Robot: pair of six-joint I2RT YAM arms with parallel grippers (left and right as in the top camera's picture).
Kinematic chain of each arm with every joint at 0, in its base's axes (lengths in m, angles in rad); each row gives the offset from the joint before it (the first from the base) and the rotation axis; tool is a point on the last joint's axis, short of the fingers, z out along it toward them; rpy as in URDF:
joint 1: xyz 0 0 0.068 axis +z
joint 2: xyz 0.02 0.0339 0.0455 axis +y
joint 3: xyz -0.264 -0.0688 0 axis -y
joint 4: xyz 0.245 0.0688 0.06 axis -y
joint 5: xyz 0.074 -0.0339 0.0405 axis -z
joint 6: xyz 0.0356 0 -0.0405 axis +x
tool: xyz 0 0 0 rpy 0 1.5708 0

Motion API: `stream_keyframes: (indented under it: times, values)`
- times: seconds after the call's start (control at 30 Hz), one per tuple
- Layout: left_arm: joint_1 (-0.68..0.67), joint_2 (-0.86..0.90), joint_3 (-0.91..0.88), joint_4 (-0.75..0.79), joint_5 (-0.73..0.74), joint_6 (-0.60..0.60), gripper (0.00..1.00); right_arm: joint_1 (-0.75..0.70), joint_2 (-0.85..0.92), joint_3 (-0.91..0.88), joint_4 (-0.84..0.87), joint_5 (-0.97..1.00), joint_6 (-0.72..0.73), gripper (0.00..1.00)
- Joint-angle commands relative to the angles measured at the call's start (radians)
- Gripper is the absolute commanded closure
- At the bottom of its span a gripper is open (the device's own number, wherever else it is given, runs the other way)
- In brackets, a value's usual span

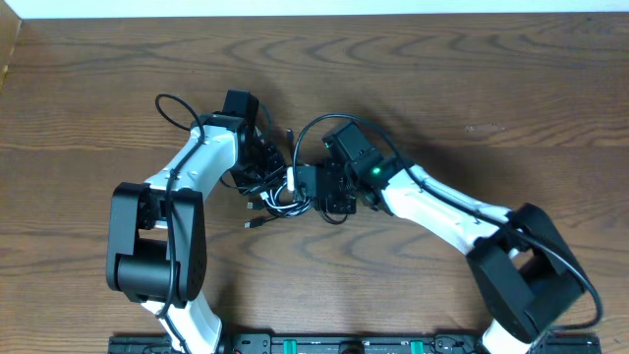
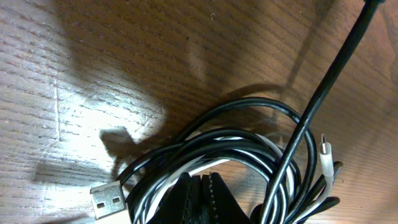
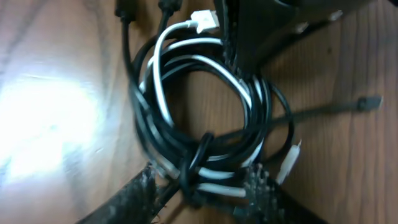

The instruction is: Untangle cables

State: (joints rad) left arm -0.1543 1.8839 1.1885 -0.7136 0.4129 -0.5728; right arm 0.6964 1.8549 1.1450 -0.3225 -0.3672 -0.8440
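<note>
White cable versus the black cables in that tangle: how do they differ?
The white cable loops in among the black cables. One of the black cables wraps crosswise around the others; the white cable just follows the loop. Both are thin, plug-ended and coiled together on the table.

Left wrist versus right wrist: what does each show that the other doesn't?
Left wrist only: a silver USB-A plug, and the left fingers pressed together at the cables. Right wrist only: the right fingers straddling the cables' lower edge, a white connector at the top, and a black plug off to the side. Both: the tangled black and white cables and a slim white plug tip.
</note>
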Motion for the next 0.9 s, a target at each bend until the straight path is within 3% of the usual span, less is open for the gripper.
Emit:
stream_keyframes:
  times: [0.0,0.1,0.7,0.87]
  values:
    - [0.005,0.008,-0.004,-0.002,-0.021,0.003,0.92,0.002,0.015,0.004,0.027,-0.008,-0.021,0.65]
    - [0.005,0.008,-0.004,-0.002,-0.021,0.003,0.92,0.002,0.015,0.004,0.035,-0.009,-0.021,0.76]
    - [0.005,0.008,-0.004,0.002,-0.021,0.003,0.92,0.003,0.051,0.004,-0.027,-0.001,-0.048,0.81]
    - [0.005,0.008,-0.004,0.001,-0.021,0.003,0.92,0.003,0.051,0.004,-0.026,-0.001,-0.047,0.95]
